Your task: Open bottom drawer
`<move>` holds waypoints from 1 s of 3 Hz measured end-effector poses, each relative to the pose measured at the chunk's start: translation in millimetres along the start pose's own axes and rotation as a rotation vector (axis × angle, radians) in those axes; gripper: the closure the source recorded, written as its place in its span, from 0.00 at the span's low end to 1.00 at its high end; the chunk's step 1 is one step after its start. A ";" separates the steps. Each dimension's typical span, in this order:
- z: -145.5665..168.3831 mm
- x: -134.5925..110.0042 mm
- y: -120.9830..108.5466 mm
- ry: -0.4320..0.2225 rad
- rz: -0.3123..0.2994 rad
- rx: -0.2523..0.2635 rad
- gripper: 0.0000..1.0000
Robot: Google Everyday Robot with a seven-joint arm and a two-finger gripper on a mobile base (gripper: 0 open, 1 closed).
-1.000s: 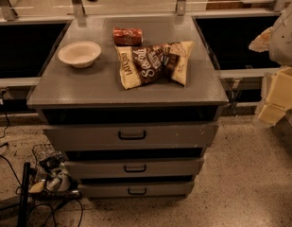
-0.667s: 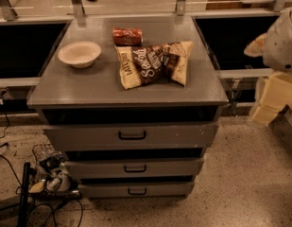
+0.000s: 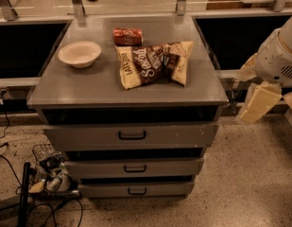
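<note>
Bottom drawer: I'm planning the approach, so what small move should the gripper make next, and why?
Probably lower the gripper and bring it across toward the bottom drawer's black handle. The gripper hangs at the view's right edge, beside the cabinet and higher than its top, away from that handle, and the drawer looks closed.

A single camera sits high in front of the desk (image 3: 79, 86), tilted down and facing the far side. It is fairly near: the desk fills the middle of the view, its top seen from above and its drawer fronts foreshortened, with the bottom drawer (image 3: 136, 189) close to the near edge. Floor (image 3: 249, 183) shows on both sides. The gripper (image 3: 257, 103) hangs at the right edge, beside the desk and apart from it.
</note>
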State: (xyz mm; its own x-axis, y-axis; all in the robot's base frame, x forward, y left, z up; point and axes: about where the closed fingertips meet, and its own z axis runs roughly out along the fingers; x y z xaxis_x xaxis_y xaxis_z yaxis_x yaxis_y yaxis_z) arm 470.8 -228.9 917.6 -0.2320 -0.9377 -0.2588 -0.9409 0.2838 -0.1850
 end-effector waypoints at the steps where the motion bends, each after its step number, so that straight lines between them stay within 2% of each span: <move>1: 0.0 0.0 0.0 0.000 0.000 0.000 0.50; 2: -2.7 -2.5 -0.8 -0.003 -0.004 0.009 0.81; 3: -8.4 -7.7 -2.5 -0.008 -0.013 0.028 1.00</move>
State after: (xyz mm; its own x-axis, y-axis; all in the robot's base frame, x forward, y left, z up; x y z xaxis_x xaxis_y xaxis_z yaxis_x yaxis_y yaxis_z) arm 472.8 -224.1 928.0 -0.2180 -0.9397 -0.2636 -0.9365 0.2774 -0.2145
